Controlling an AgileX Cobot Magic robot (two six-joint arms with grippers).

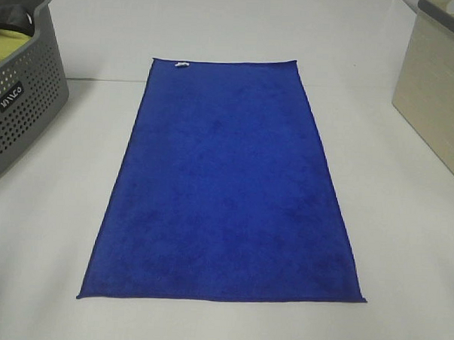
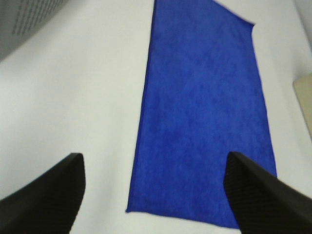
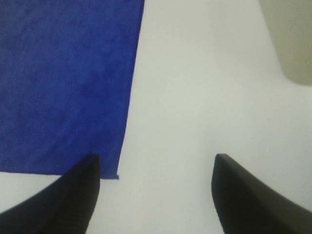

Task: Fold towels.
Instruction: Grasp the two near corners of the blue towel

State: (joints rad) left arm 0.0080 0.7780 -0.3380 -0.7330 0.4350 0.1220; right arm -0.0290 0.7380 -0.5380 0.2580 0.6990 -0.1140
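The royal-blue towel (image 1: 226, 189) lies spread flat on the white table as a long rectangle, with a small white tag (image 1: 181, 64) at its far left corner. Neither gripper shows in the exterior high view. In the left wrist view my left gripper (image 2: 153, 161) hovers open above the towel's (image 2: 204, 107) near left corner, fingers (image 2: 48, 195) wide apart and holding nothing. In the right wrist view my right gripper (image 3: 156, 158) stands open over bare table just beside the towel's (image 3: 63, 83) near right corner, with nothing between its fingers (image 3: 243, 195).
A grey perforated basket (image 1: 19, 93) holding a yellow-green cloth (image 1: 10, 47) stands at the far left. A beige bin (image 1: 437, 96) stands at the right edge. White table (image 1: 51, 230) surrounds the towel.
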